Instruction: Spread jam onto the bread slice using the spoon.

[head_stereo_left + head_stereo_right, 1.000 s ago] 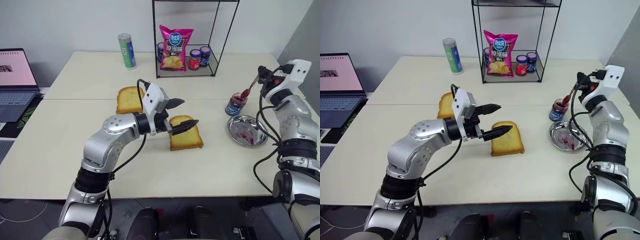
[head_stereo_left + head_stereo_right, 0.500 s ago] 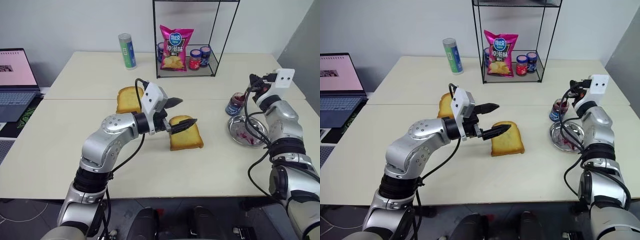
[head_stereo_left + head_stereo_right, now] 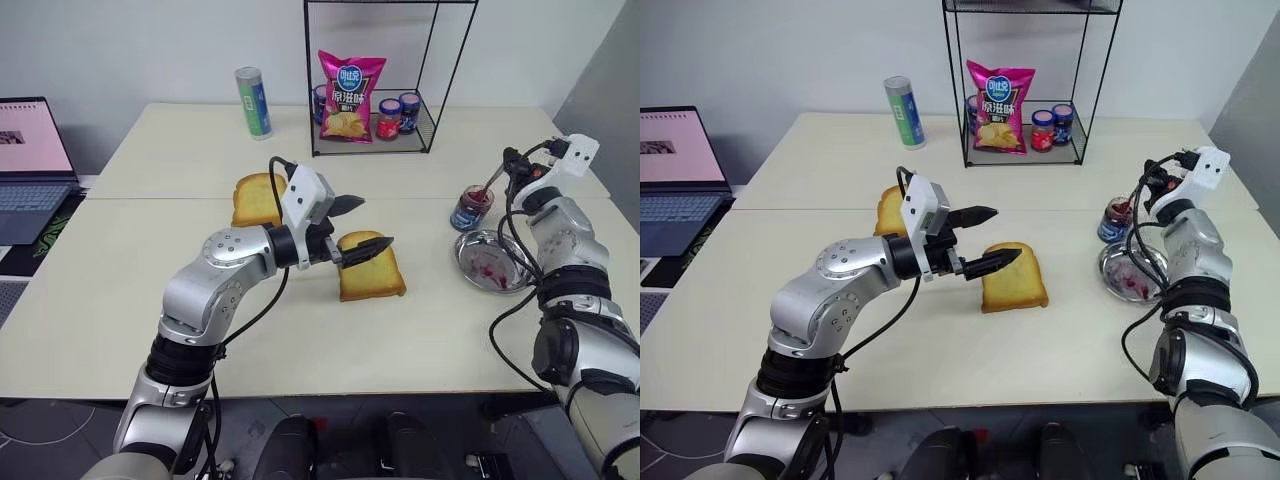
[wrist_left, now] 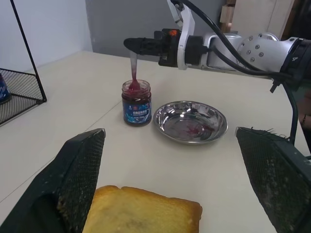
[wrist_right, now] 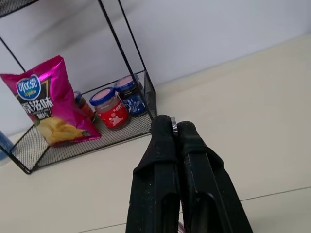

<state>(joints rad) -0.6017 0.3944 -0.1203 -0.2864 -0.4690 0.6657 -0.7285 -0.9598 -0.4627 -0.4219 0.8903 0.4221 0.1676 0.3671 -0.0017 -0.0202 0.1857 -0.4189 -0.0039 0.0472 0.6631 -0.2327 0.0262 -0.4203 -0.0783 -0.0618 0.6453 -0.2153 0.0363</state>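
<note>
1. The bread slice (image 3: pixel 372 268) is seen bare at mid-surface, so spreading is judged not yet done.
2. The left tool (image 3: pixel 360 228) is held spread above it.
3. The spoon (image 4: pixel 133 68), pinched by the right tool (image 4: pixel 133 44), is dipped in the open jar (image 4: pixel 136 103) of jam (image 4: pixel 135 89) at the right.

Head pair: high, looking down and forward over the wire rack (image 3: pixel 390 75).
Left wrist: low, close, with the rack at its left edge.
Right wrist: close, facing the rack.
Shared: the rack.

Left hand (image 3: pixel 362 225) wide open and level; right hand (image 4: pixel 132 44) clamped shut.
</note>
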